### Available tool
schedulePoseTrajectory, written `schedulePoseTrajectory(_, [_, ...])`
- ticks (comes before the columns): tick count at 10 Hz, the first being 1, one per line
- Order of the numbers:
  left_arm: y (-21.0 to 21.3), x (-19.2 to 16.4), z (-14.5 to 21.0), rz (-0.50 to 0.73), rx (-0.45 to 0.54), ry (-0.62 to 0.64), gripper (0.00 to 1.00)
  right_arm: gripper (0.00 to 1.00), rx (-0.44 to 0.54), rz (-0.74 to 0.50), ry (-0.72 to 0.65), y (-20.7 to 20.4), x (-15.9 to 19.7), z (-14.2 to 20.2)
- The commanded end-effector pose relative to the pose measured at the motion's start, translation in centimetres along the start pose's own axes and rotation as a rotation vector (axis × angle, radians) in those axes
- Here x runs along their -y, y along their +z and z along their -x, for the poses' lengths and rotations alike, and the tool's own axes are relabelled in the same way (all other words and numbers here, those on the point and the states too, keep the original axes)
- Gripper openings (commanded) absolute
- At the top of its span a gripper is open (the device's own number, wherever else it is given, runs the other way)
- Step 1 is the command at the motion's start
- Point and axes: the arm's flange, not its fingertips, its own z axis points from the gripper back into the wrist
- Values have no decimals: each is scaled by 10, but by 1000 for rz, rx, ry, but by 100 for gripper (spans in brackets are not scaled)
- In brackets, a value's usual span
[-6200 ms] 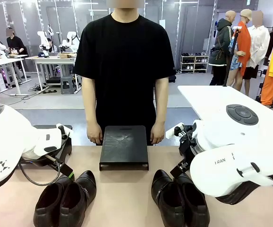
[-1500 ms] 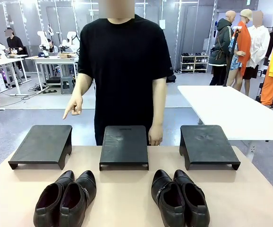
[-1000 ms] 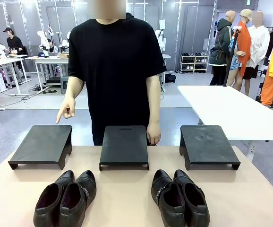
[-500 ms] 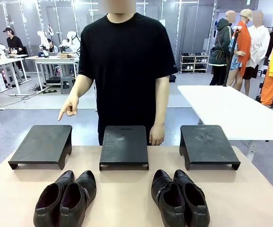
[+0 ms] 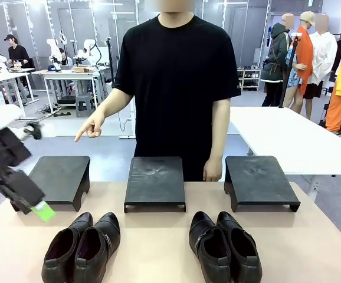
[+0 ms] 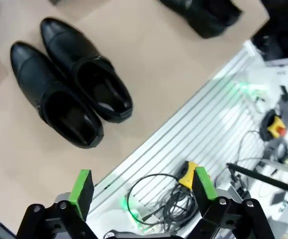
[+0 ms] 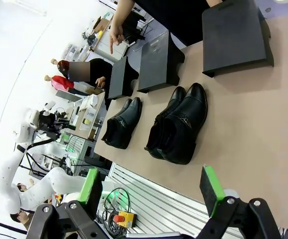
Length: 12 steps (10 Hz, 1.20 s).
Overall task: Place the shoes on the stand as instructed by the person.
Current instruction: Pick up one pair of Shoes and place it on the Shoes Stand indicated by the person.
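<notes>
Left pincer (image 6: pixel 143 185) and right pincer (image 7: pixel 151 188) are both wide open and hold nothing.
Two pairs of black shoes sit along the robot's edge of the bench (image 5: pixel 158 239). The left pair (image 5: pixel 82 247) is in front of the left stand (image 5: pixel 58 175), and the right pair (image 5: pixel 223 247) is nearer the right stand (image 5: pixel 259 178). The person (image 5: pixel 176 88) points a hand (image 5: pixel 91 125) down at the left stand, by the far left corner. The shoes look firm and shiny, so they may slip. They are likely not heavy. A good hold would be the heel wall, one finger inside. The bench is flat and bare, with lots of room, and the stand tops are flat and low.
</notes>
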Motion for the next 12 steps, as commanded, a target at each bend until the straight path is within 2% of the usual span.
schedulePoseTrajectory(1, [-30,-3,-15,-74,-35,125,100,100,10,-10,21,0,-1,0])
schedulePoseTrajectory(2, [-46,-4,-16,-131,-10,155,100,100,10,-10,21,0,-1,0])
schedulePoseTrajectory(7, [-111,-27,-19,-247,30,284,100,100,10,-10,21,0,-1,0])
schedulePoseTrajectory(10, [-147,-42,-16,-343,20,368,100,100,10,-10,21,0,-1,0])
schedulePoseTrajectory(12, [-161,-43,-13,-352,14,385,100,100,10,-10,21,0,-1,0])
